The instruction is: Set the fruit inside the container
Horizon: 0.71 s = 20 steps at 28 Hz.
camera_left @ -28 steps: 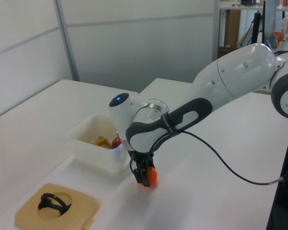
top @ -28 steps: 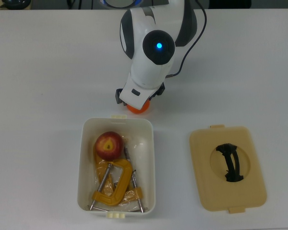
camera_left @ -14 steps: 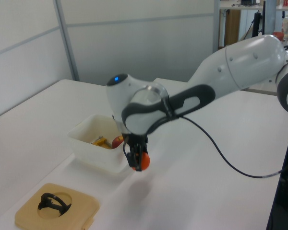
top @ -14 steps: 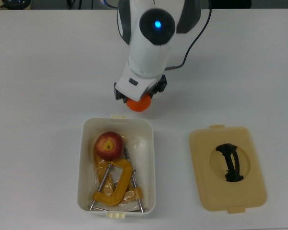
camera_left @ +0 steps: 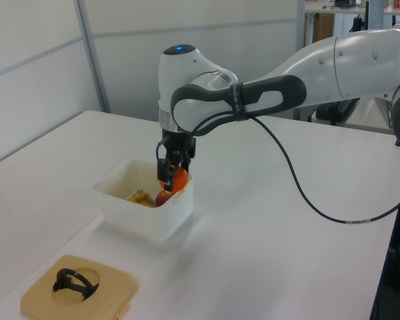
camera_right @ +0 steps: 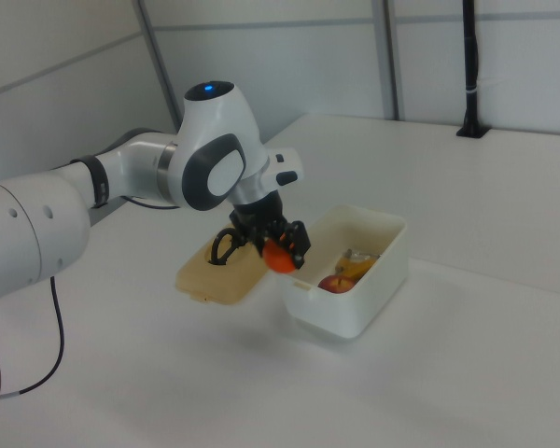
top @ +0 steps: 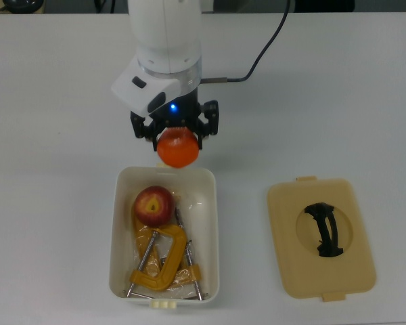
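— Where do things stand, going across the top view from its left?

— First comes the white container [top: 116, 237], on the table [top: 47, 203]. The apple [top: 153, 205] already lies inside it, at the far end, touching the yellow clamps [top: 164, 265] that fill the near end (those are not my business). So I judge one fruit of two is done.

— And the other one?

— The orange [top: 177, 148] is pinched in my gripper [top: 176, 137], one finger on each side of it, clear of the table. In the top view it hangs over the container's far rim; in the left view it sits just above the apple. I cannot say for sure whether it is fully over the opening.

— What is left?

— Carry the orange a little further in, lower it, let go. Further to the top view's right, the beige lid [top: 284, 223] lies flat, well apart from the tub.
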Motion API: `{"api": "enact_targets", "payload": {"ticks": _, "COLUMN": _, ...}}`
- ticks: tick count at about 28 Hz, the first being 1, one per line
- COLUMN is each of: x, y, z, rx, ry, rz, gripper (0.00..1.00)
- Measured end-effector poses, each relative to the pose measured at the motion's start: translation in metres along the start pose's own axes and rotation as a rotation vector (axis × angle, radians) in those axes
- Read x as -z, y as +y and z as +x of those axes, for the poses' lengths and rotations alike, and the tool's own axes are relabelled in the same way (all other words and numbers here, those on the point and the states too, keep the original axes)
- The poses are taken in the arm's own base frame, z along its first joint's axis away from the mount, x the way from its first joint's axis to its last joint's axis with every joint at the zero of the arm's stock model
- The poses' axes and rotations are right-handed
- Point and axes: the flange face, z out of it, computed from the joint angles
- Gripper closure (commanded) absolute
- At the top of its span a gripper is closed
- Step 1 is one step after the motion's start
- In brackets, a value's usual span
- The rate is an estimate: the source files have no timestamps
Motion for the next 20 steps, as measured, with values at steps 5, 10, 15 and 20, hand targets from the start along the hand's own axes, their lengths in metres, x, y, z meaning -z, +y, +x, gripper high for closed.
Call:
{"api": "enact_targets", "payload": {"ticks": 5, "x": -0.013, "y": 0.003, "z": 0.018, "rx": -0.106, "ry": 0.133, "rz": 0.013, "gripper": 0.37}}
{"api": "enact_targets", "payload": {"ticks": 10, "x": -0.034, "y": 0.004, "z": 0.021, "rx": -0.129, "ry": 0.132, "rz": 0.008, "gripper": 0.00}}
{"api": "enact_targets", "payload": {"ticks": 15, "x": -0.036, "y": 0.006, "z": 0.021, "rx": -0.137, "ry": 0.129, "rz": 0.004, "gripper": 0.00}}
{"api": "enact_targets", "payload": {"ticks": 20, "x": -0.040, "y": 0.017, "z": 0.014, "rx": -0.150, "ry": 0.050, "rz": -0.019, "gripper": 0.00}}
